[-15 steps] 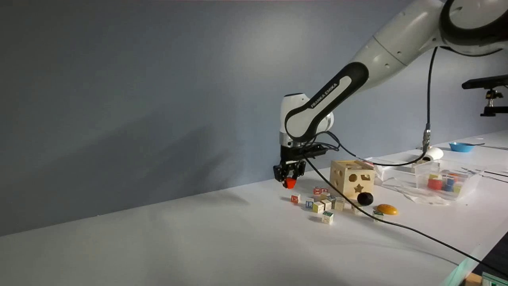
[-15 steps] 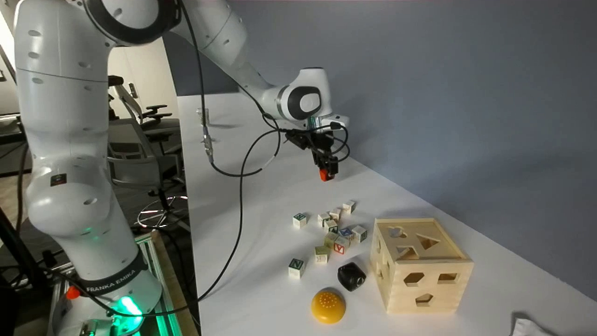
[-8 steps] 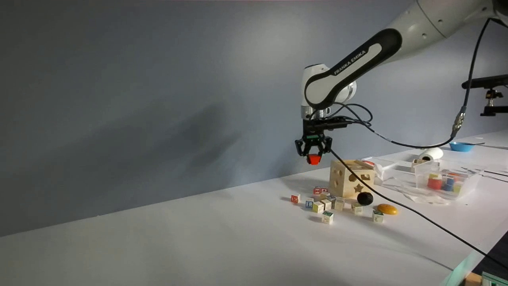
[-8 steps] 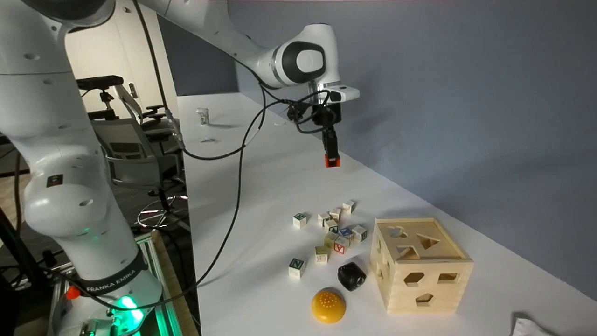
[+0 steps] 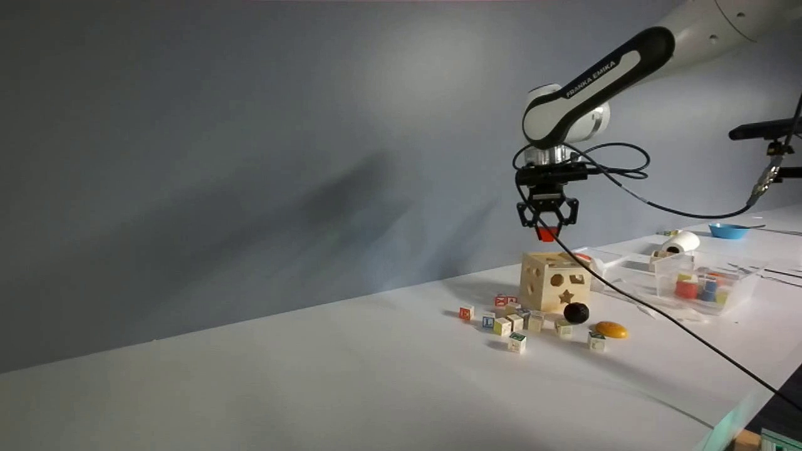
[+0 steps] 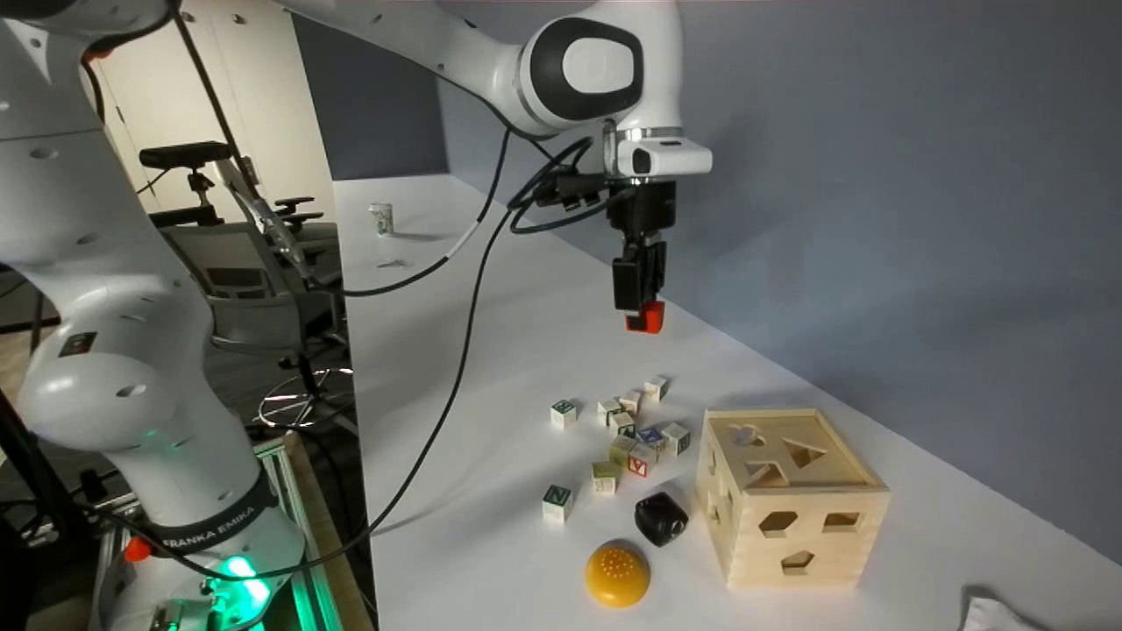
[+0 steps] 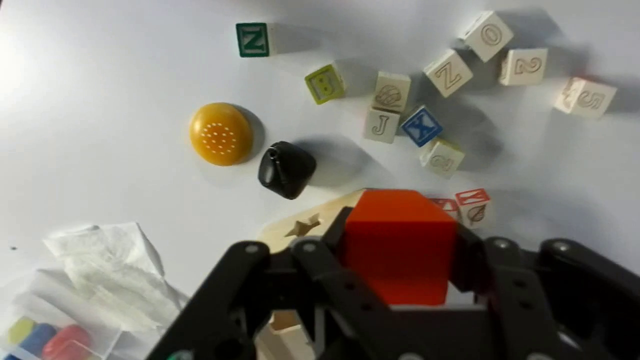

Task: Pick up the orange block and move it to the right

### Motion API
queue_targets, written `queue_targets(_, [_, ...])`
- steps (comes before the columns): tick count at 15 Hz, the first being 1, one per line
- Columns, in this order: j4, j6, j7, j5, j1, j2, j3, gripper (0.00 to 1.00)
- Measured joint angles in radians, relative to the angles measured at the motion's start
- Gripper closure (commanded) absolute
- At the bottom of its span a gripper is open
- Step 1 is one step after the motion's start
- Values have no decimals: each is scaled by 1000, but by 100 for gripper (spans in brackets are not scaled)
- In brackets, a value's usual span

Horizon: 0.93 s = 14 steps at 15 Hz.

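The orange block [image 5: 547, 234] is a small orange-red block, raised well above the white table. It also shows in an exterior view [image 6: 652, 318] and fills the middle of the wrist view [image 7: 400, 240]. My gripper [image 7: 400, 245] is shut on it, with one dark finger pressed to each side. In both exterior views the gripper [image 5: 547, 232] points down, with the block sticking out at the fingertips. The pale wooden cube box [image 6: 846, 556] with holes stands on the table, lower than the block. In the wrist view the block and fingers hide much of the box.
Several small letter blocks [image 6: 605, 478] lie scattered beside the box. A black piece [image 6: 662, 519] and a yellow-orange dome [image 6: 617, 575] lie near it. A clear container [image 5: 745, 294] with coloured pieces and a blue bowl [image 5: 728, 232] stand farther along. A grey wall [image 5: 250, 188] runs behind.
The gripper has risen and moved to the right in an exterior view, carrying the orange block. It has also turned somewhat. The block stays held, and the things on the table have not moved.
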Motion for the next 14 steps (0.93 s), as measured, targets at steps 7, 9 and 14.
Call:
queue_targets(7, [1, -9, 129, 7, -109, -4, -72, 87])
queue_targets(9, [-5, -12, 142, 5, -119, -3, -76, 87])
queue_targets(14, [-59, 1, 215, -34, -119, 19, -75, 87])
